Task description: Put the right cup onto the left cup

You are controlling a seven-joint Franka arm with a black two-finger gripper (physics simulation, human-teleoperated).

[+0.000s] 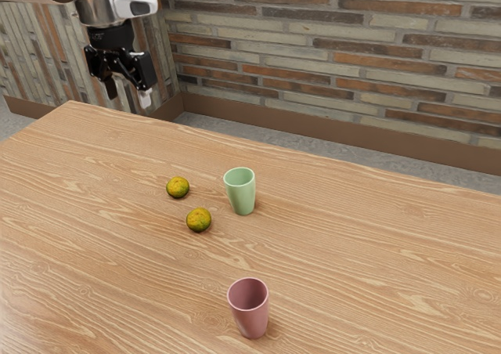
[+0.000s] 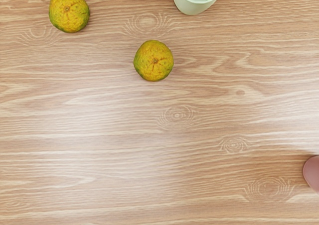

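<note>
Gripper (image 1: 128, 94): robot's side of the green cup (image 1: 243, 199), raised, jaws spread | Step: we should centre over the pink cup (image 1: 252, 320), descend vertically, straddle one wall, then close lightly | Pink cup: on the table (image 1: 368, 268), well apart from the green cup, to its right; upright, mouth up, long axis vertical.

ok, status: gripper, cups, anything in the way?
Gripper open, empty, raised. Pink cup and green cup upright, apart, not stacked. Two fruits near the green cup, probably no obstacle.
</note>
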